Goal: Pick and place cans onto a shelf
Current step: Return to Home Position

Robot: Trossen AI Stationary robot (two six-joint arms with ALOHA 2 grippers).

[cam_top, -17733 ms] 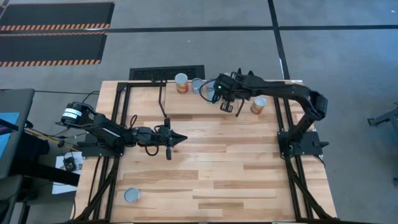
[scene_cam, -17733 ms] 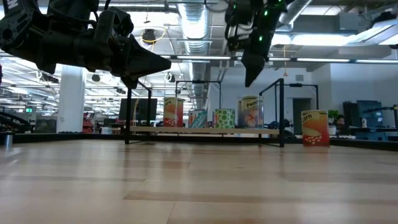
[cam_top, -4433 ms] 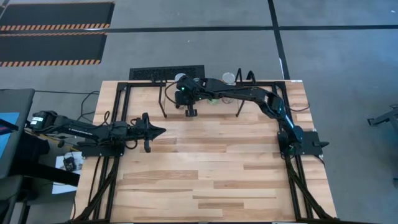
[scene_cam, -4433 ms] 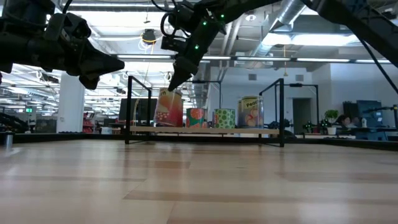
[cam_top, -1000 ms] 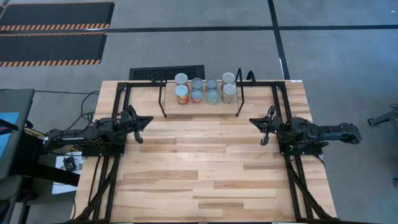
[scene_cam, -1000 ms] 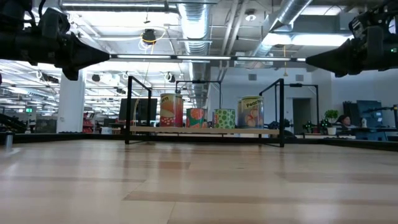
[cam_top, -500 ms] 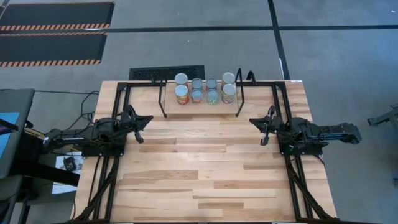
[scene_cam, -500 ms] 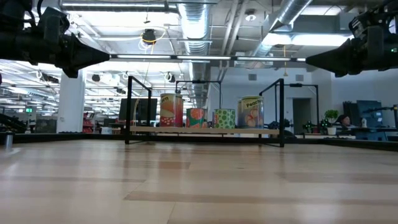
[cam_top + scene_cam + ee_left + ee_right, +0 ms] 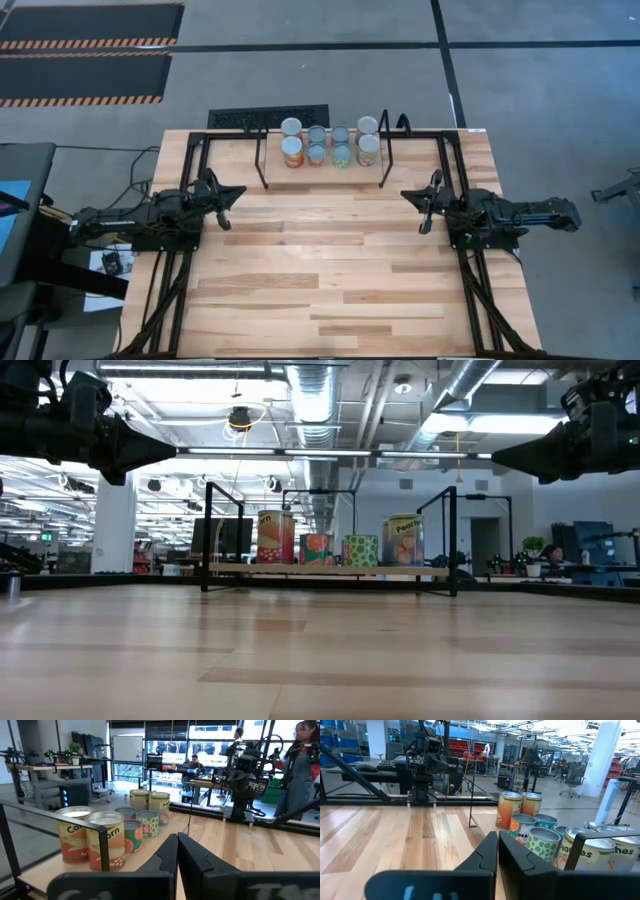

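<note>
Several cans (image 9: 329, 143) stand upright in two rows on the light wooden board of the small black shelf (image 9: 262, 160) at the table's far middle. They also show in the low view (image 9: 335, 543), the left wrist view (image 9: 105, 840) and the right wrist view (image 9: 542, 840). My left gripper (image 9: 236, 191) is shut and empty, drawn back at the table's left edge, short of the shelf. My right gripper (image 9: 405, 195) is shut and empty at the table's right edge. In the wrist views the fingertips (image 9: 176, 837) (image 9: 497, 836) are closed together.
The black table frame (image 9: 190, 150) runs along both sides and the far edge. Bare wooden tabletop (image 9: 330, 260) lies between the arms and toward the near edge. People (image 9: 300, 760) and workbenches show in the room beyond the table.
</note>
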